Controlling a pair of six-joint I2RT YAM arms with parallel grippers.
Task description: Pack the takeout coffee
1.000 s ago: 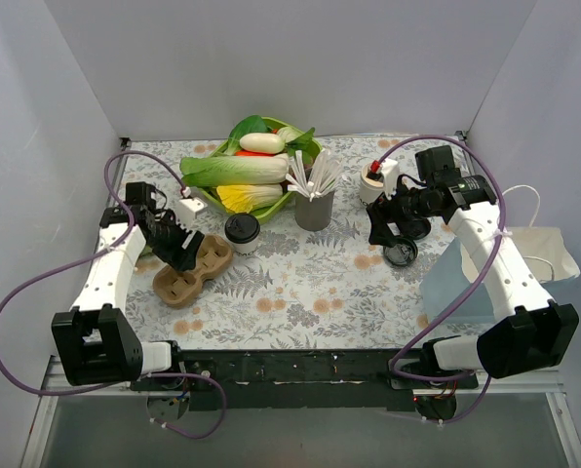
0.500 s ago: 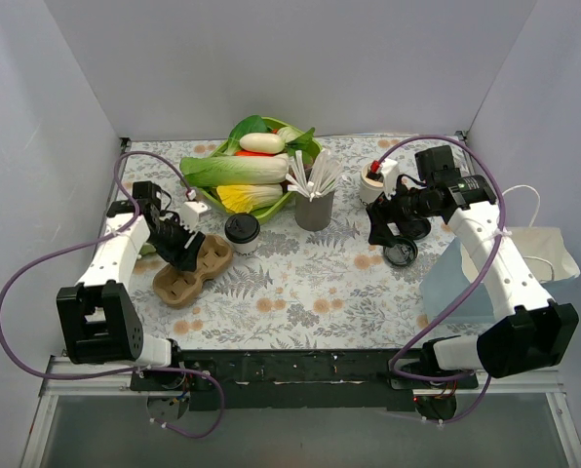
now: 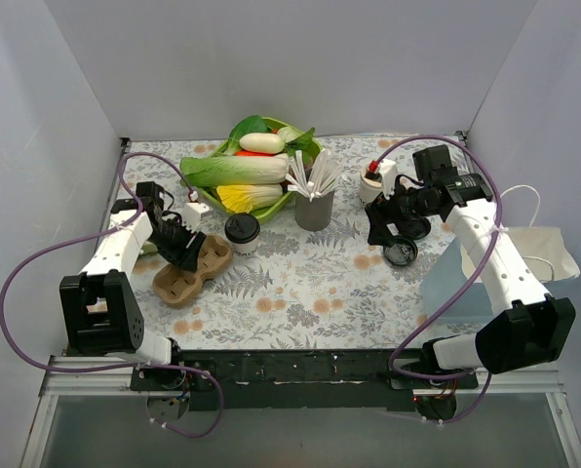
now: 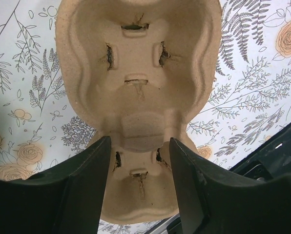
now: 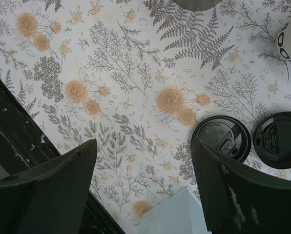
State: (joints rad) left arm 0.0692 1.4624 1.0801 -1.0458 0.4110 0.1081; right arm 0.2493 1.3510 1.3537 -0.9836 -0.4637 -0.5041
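Meanwhile, the left jaws have narrowed around the cardboard cup carrier (image 4: 135, 92), and the right arm (image 3: 485, 244) hasn't stirred.

Since a second ago the left arm (image 3: 125, 244) has swung its elbow in toward the carrier (image 3: 193, 270), and its jaws, wider before, now straddle the tray's pinched middle, one on each side; whether they actually press the cardboard I can't tell. The takeout coffee (image 3: 242, 232), black lid on, stands upright on the tabletop (image 3: 300, 283) just right of the carrier, in none of its wells, same spot as before. The right jaws hang spread wide and empty above the floral cloth, with two loose black lids (image 5: 221, 139) lying side by side beneath them.
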